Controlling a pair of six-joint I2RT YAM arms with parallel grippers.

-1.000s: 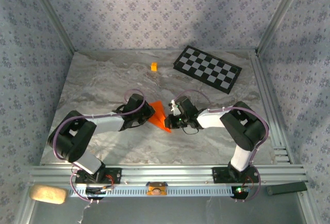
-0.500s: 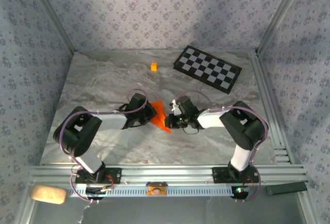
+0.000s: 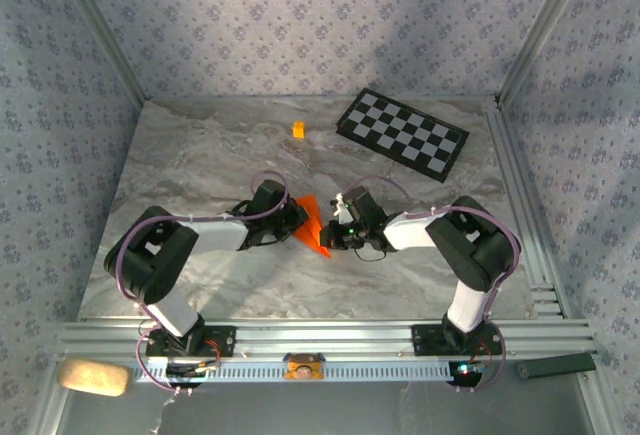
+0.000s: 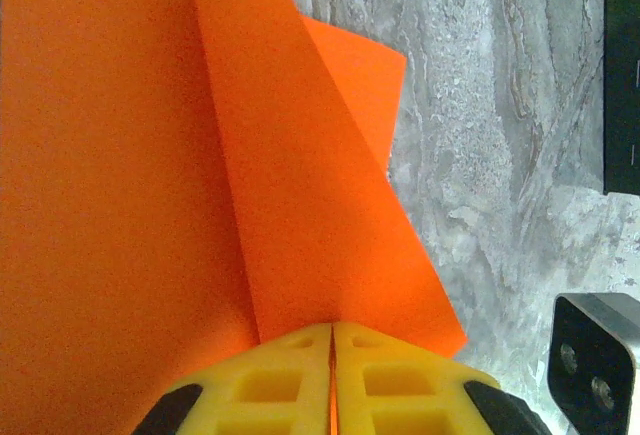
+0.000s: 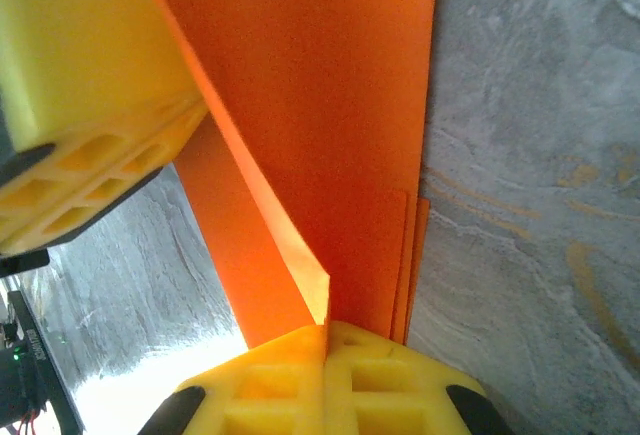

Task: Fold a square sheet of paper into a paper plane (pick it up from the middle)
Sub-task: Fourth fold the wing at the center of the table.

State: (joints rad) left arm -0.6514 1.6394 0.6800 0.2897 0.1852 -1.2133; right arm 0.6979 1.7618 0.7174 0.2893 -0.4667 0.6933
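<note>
The square sheet of paper (image 3: 312,225) is bright orange and creased into a pointed shape with raised flaps, held between my two grippers at the table's middle. My left gripper (image 3: 295,221) is shut on its left side. In the left wrist view the yellow fingers (image 4: 275,385) of the left gripper (image 4: 331,333) pinch the paper (image 4: 300,175) along a crease. My right gripper (image 3: 331,234) is shut on the paper's right side. In the right wrist view the right gripper (image 5: 325,333) clamps a standing fold of the paper (image 5: 340,105), with the left gripper's yellow finger (image 5: 90,105) at upper left.
A black-and-white checkered board (image 3: 402,132) lies at the back right. A tiny orange-yellow cube (image 3: 298,129) sits at the back centre. Aluminium rails (image 3: 520,195) border the marble table on the right and along the front.
The left arm's elbow has swung inward and its gripper has shifted slightly right. The paper now looks narrower and more upright between the two grippers.
</note>
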